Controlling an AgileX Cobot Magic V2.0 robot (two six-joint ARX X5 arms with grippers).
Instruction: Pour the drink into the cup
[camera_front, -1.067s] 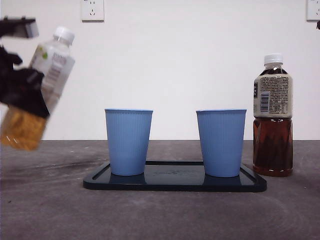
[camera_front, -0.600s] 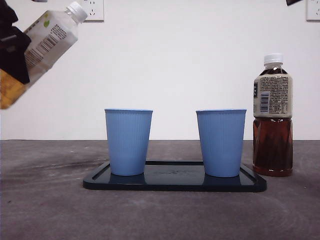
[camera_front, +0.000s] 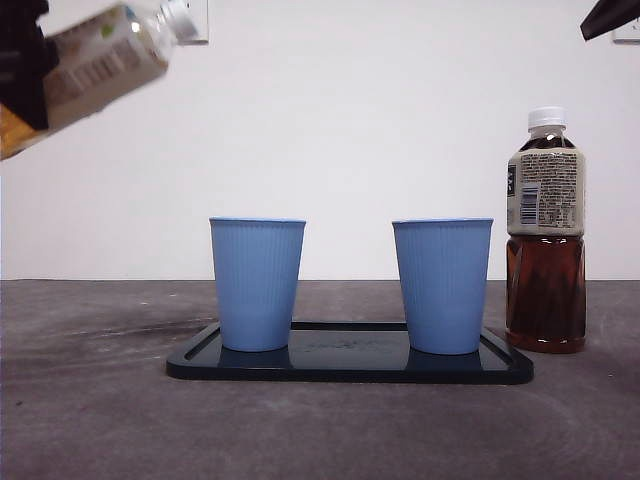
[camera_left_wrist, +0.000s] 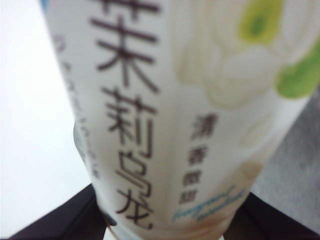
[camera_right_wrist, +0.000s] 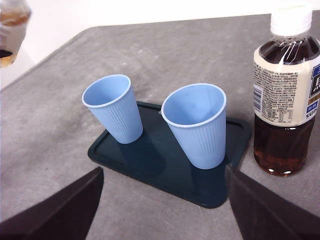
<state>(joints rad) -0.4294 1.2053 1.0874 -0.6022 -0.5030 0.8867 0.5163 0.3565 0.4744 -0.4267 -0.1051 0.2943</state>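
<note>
My left gripper (camera_front: 20, 62) is shut on a white-labelled bottle of pale tea (camera_front: 95, 62), high at the left of the front view. The bottle is tilted nearly level, with its white cap (camera_front: 180, 18) on and pointing toward the cups. In the left wrist view the bottle's label (camera_left_wrist: 170, 100) fills the picture between the black jaws. Two empty blue cups, the left (camera_front: 257, 284) and the right (camera_front: 442, 286), stand upright on a dark tray (camera_front: 350, 366). The held bottle is up and to the left of the left cup, apart from it. My right gripper (camera_right_wrist: 164, 174) is open and empty, facing the tray (camera_right_wrist: 150, 165).
A capped bottle of dark tea (camera_front: 545, 230) stands upright on the grey table just right of the tray; it also shows in the right wrist view (camera_right_wrist: 285, 90). A black tip of the right arm (camera_front: 608, 18) shows at the top right corner.
My left gripper has lifted the pale tea bottle higher and tilted it further toward level, cap toward the cups. A black arm tip has come into the top right corner.
</note>
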